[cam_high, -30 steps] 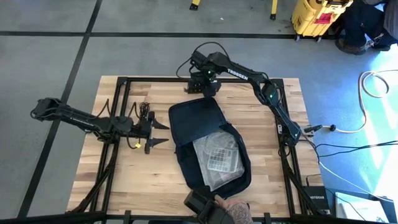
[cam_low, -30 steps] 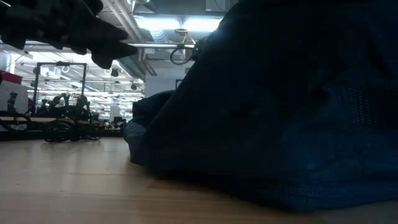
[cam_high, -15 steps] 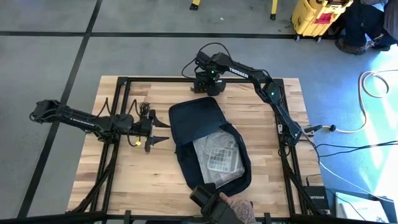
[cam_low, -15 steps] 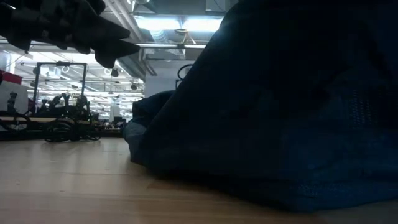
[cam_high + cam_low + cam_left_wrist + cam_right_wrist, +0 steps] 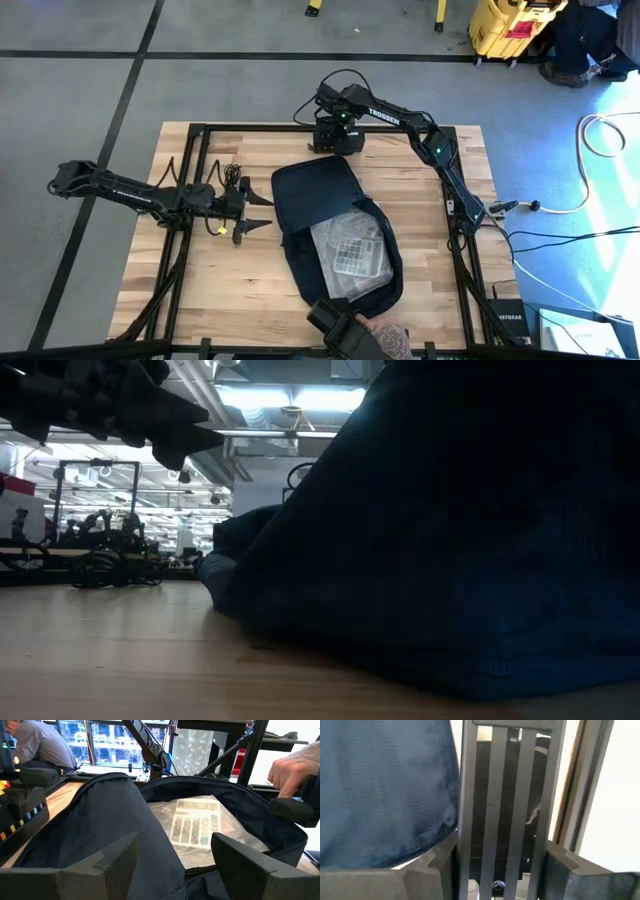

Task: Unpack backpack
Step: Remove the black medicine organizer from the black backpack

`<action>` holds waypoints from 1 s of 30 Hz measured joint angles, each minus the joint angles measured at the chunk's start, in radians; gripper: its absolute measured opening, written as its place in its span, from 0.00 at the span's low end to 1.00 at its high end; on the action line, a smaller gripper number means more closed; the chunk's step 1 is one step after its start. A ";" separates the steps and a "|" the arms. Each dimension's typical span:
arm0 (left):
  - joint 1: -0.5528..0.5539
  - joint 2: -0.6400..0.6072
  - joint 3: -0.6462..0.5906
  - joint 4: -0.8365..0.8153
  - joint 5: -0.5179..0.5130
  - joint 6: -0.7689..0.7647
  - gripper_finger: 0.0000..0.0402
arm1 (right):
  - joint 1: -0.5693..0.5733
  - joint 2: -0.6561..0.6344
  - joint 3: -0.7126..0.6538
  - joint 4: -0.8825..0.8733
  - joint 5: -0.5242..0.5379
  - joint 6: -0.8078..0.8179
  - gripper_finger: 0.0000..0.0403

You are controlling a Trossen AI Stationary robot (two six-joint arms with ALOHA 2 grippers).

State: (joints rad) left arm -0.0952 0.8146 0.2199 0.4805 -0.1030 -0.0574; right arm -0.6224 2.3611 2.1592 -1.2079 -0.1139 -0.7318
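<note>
The dark navy backpack (image 5: 310, 195) lies opened flat on the middle of the wooden table. A clear crinkly bag (image 5: 350, 252) with a keypad-like item inside rests in its open compartment (image 5: 200, 827). My left gripper (image 5: 258, 215) hovers open just left of the backpack, pointing level at it (image 5: 175, 850), with nothing between its fingers. My right gripper (image 5: 335, 135) points down over the table's far edge, beyond the backpack's far end. It is closed on a dark slatted object, with the backpack's fabric (image 5: 385, 785) beside it.
A person's hand (image 5: 380, 335) with a dark device is at the backpack's near end, also seen in the left wrist view (image 5: 292, 767). Black cables (image 5: 232, 180) lie behind my left gripper. The black frame rail (image 5: 250, 128) runs along the far edge. In the low view the backpack (image 5: 450, 560) fills the right.
My right gripper has sunk a little over the table's far edge and shifted slightly toward the right. The person's hand at the near edge has shifted a little.
</note>
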 joint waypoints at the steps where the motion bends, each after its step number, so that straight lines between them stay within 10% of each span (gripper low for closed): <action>1: 0.000 0.000 0.000 0.001 0.000 0.001 0.59 | 0.000 0.000 0.000 -0.001 -0.006 0.001 0.42; 16: 0.000 0.000 0.000 0.000 0.000 0.005 0.59 | 0.006 0.000 -0.001 0.000 -0.016 0.048 0.43; 30: 0.000 0.000 0.000 0.000 0.000 0.013 0.59 | 0.023 0.000 -0.001 -0.002 -0.006 0.100 0.66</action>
State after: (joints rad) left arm -0.0952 0.8146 0.2199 0.4808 -0.1030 -0.0448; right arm -0.5999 2.3611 2.1578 -1.2094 -0.1196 -0.6315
